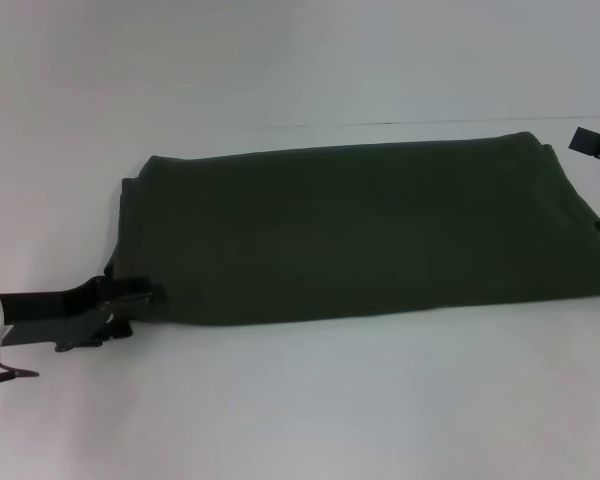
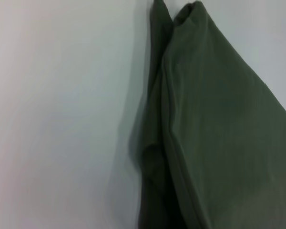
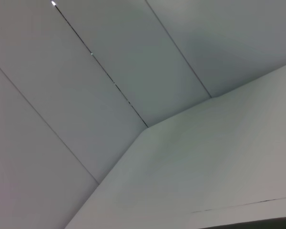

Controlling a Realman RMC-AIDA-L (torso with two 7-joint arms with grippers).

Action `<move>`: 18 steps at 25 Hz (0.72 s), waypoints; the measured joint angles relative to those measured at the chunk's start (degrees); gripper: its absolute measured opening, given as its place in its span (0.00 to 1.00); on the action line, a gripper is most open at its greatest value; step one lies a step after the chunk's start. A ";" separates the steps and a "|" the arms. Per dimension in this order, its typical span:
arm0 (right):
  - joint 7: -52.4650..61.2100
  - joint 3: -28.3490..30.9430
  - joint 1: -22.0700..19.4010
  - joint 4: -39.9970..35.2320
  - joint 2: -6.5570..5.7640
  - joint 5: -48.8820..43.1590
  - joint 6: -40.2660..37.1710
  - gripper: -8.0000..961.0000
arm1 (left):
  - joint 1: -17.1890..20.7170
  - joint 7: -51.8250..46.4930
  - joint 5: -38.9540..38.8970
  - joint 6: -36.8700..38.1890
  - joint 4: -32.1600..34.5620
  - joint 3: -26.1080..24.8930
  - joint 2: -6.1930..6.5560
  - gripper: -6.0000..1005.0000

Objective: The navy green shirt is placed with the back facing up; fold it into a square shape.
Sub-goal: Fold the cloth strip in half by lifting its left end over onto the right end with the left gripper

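Shirt (image 1: 370,235) soft, limp, layered; left gripper (image 1: 132,298) at its left near corner, fingers pinching hem; right gripper (image 1: 592,145) beyond its far right corner, finger state unreadable.

A plain white worktop (image 1: 310,410) filled the head view from 3 through 6 to 9 o'clock. Toward 12 o'clock it met a pale wall (image 1: 280,60) along a faint dark seam. In the right wrist view, white wall panels (image 3: 86,95) showed thin dark joints. Light was soft and even.

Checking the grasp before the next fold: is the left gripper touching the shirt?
Touching. The head view shows the left gripper overlapping the shirt at its near left corner.
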 joint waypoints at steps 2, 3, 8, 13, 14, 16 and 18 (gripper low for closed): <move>0.00 0.00 0.00 0.00 0.00 0.00 0.00 0.85 | -0.16 -0.01 0.05 -0.52 -0.02 0.07 0.00 0.82; 0.00 0.00 0.00 0.00 0.00 0.00 0.00 0.85 | -0.24 -0.01 0.06 -0.71 -0.02 0.09 0.00 0.82; 0.00 0.00 0.00 0.00 0.00 0.00 0.00 0.85 | -1.03 0.22 0.06 -0.98 -0.35 0.12 0.00 0.82; 0.00 0.00 0.00 0.00 0.01 0.00 0.00 0.86 | -1.81 0.47 -0.04 -1.24 -0.70 0.13 0.08 0.82; 0.00 0.00 0.00 0.00 0.00 0.01 0.00 0.86 | -1.89 0.50 -0.15 -1.29 -0.65 0.13 0.08 0.82; 0.00 0.00 -0.01 0.00 0.00 0.00 0.00 0.86 | -2.19 0.59 -0.25 -1.31 -0.44 0.14 0.09 0.82; 0.00 0.00 -0.04 0.00 0.00 0.00 0.00 0.86 | -2.28 0.64 -0.17 -1.33 -0.43 0.20 0.09 0.80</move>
